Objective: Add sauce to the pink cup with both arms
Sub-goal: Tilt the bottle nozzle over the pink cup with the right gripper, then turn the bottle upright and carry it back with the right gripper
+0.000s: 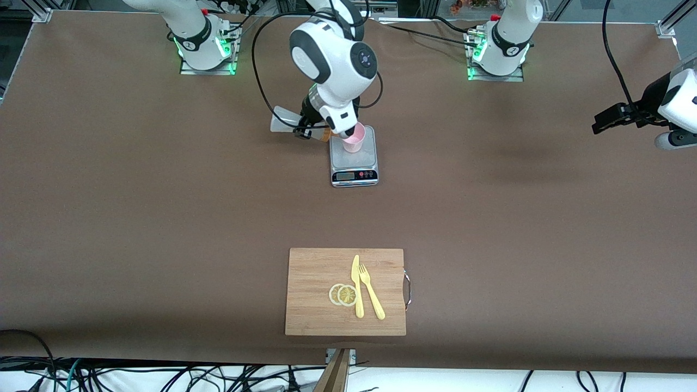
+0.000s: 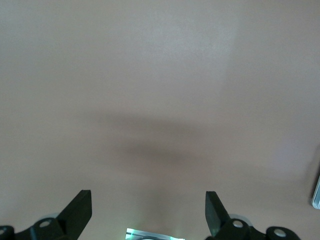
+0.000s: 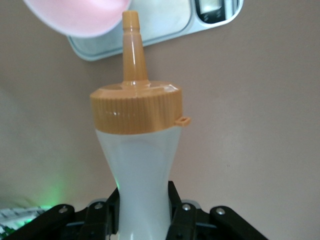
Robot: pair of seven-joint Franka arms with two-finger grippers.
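Right wrist view: right gripper [image 3: 142, 212] clamps the sauce bottle [image 3: 137, 150], tipped, nozzle at the pink cup [image 1: 353, 140] on the scale [image 1: 354, 163]. No sauce visible yet. Left gripper [image 2: 148, 212] waits, spread wide, over bare table.

Robotics lab – two arm bases [image 1: 206, 41] bolted to a brown-covered counter [image 1: 109, 190], aluminium frame rails, loose cables [image 1: 163, 375] along the edge

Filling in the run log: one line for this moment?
right gripper: shut on sauce bottle, nozzle at pink cup on scale | left gripper: open, waiting
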